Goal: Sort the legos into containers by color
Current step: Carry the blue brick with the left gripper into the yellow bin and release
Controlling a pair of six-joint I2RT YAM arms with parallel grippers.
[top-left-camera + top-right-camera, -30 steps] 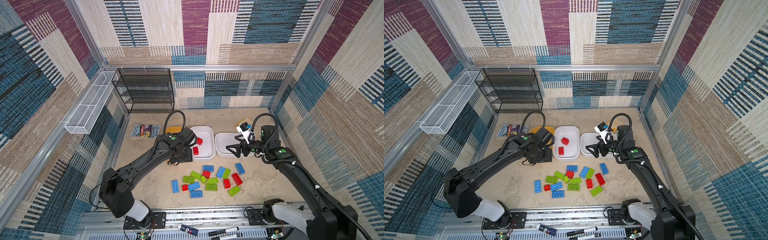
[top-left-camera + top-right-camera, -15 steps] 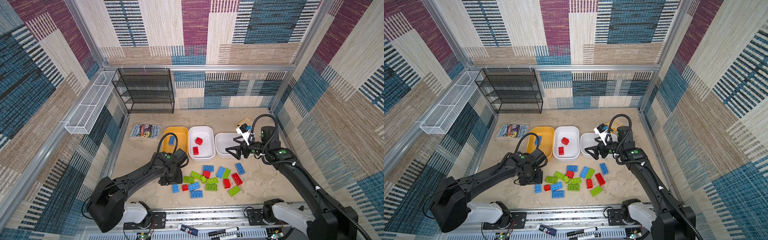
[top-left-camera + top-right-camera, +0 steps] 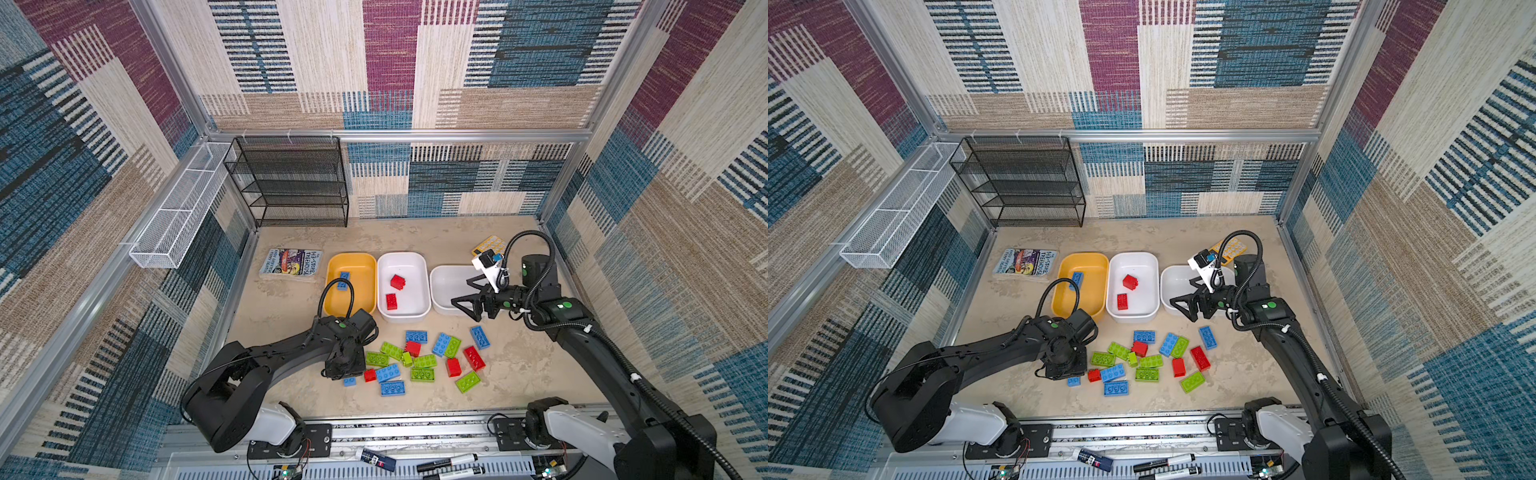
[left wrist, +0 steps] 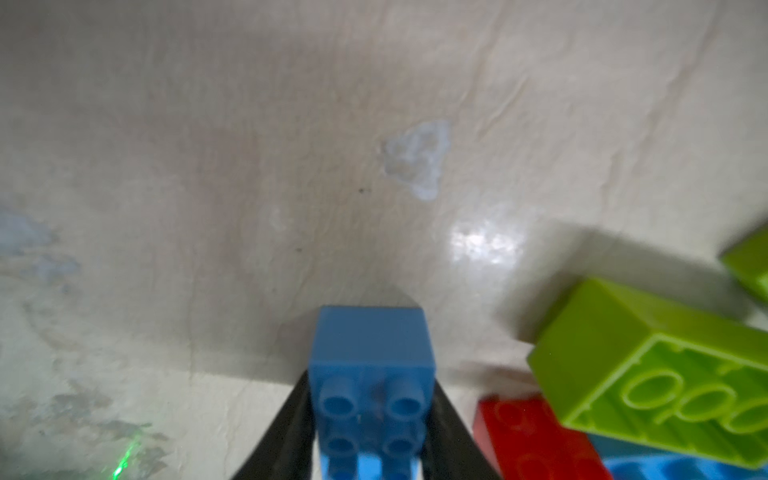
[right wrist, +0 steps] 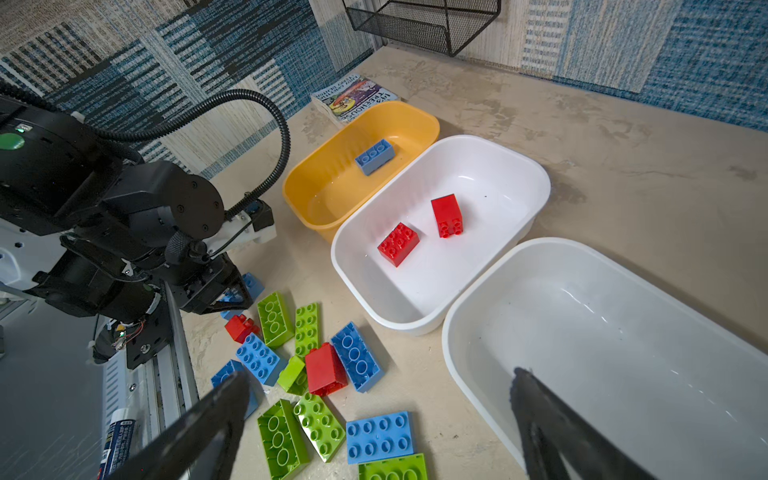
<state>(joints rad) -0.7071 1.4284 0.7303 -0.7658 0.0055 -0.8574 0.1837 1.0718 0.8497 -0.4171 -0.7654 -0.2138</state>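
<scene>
Blue long brick (image 4: pixel 372 365) clamped between my left fingers (image 4: pixel 291 428), low by the worktop (image 3: pixel 415 241), front-left of the middle white tub (image 3: pixel 402 319) | my right fingers (image 5: pixel 208 432) spread wide, holding nothing, just right of that tub | loose legos (image 3: pixel 424 361) in front of it | two red bricks (image 3: pixel 397 281) inside it

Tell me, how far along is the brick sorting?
Done: one blue brick lies in the yellow tub, two red bricks in the middle white tub. In hand: the left gripper is shut on a long blue brick beside the loose bricks. Left: the other white tub is empty, the right gripper open near it, and those loose bricks, every green one included, lie on the table.
</scene>
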